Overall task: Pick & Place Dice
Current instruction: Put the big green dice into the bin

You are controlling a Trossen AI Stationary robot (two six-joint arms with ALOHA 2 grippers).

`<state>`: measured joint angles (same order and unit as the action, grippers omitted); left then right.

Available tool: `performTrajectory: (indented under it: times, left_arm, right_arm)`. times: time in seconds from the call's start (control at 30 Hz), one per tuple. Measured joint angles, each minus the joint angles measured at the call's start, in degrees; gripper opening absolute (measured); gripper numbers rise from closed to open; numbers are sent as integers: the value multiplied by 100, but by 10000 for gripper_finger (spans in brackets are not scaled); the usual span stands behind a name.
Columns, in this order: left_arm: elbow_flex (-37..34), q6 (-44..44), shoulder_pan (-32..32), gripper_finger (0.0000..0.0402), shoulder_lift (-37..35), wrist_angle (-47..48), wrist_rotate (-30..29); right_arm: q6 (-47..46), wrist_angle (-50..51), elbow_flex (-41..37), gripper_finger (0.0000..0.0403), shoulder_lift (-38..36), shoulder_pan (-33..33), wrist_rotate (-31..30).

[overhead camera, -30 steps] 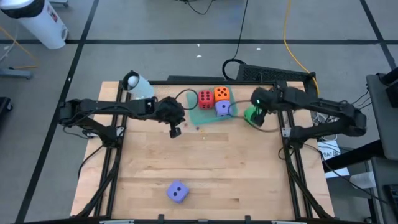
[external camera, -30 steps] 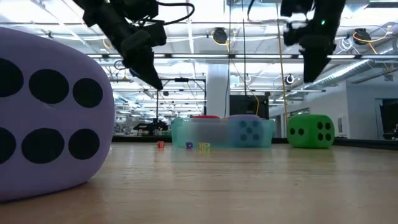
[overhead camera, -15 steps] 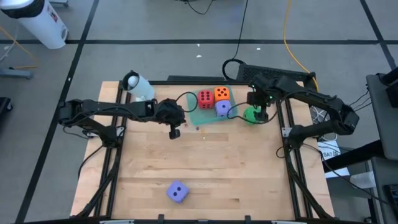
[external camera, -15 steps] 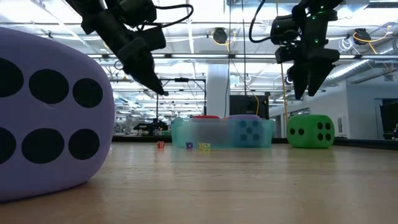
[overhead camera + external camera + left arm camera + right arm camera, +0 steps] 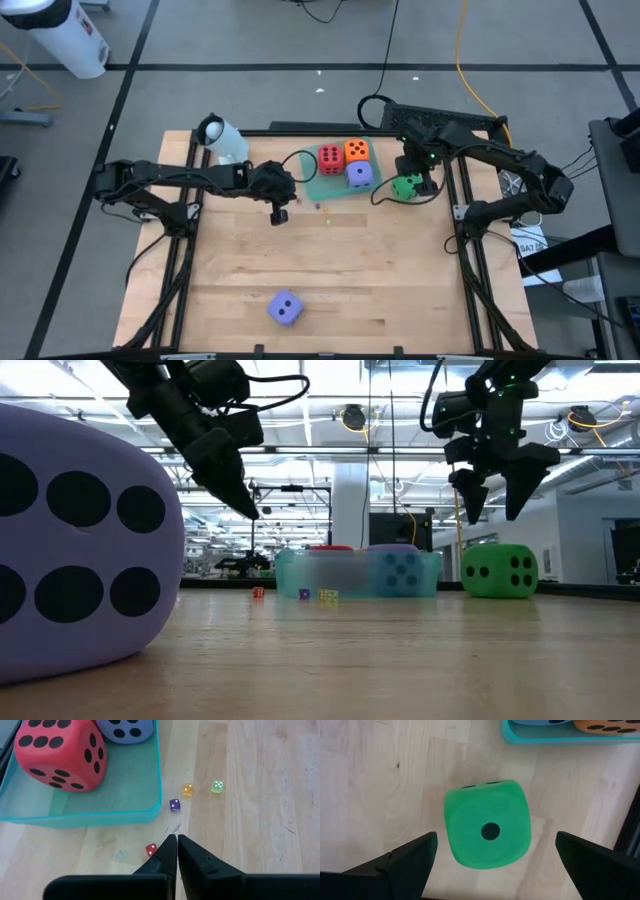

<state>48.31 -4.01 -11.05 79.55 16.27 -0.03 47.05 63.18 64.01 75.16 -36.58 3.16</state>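
Note:
The green die (image 5: 406, 187) (image 5: 500, 571) (image 5: 488, 831) rests flat on the table just right of the translucent green tray (image 5: 322, 190), one-pip face up. My right gripper (image 5: 493, 500) (image 5: 496, 840) hangs open just above the green die, one finger toward each side, touching nothing. Red (image 5: 331, 156), orange (image 5: 356, 151) and purple (image 5: 359, 175) dice sit in the tray. The second purple die (image 5: 285, 308) (image 5: 80, 540) lies near the table's near edge. My left gripper (image 5: 279, 212) (image 5: 176, 840) is shut and hovers by the tray's near-left corner.
Several tiny dice (image 5: 174, 805) lie on the wood beside the tray's near edge, below my left gripper. A white roll (image 5: 222, 135) stands at the far-left corner. A black keyboard (image 5: 440, 120) and cables lie beyond the far edge. Bare wood fills the table's middle.
My right gripper has swung a little toward the far edge and come down over the green die. Its fingers have stayed wide open. The green die has stayed where it was.

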Motion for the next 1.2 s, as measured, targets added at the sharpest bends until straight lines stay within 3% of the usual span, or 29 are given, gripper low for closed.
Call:
performTrajectory:
  times: [0.37, 0.67, 1.2]
  left_arm:
    - [1, -5, 0, 26, 0, -6, 8]
    - [1, 33, 0, 26, 0, -6, 13]
    - [3, 69, 37, 26, 0, -8, 13]
  right_arm:
    - [138, -261, -560, 400, 4, -24, -2]
    - [159, -665, -590, 400, 18, -198, 81]
    - [203, -736, -579, 400, 1001, -389, 150]
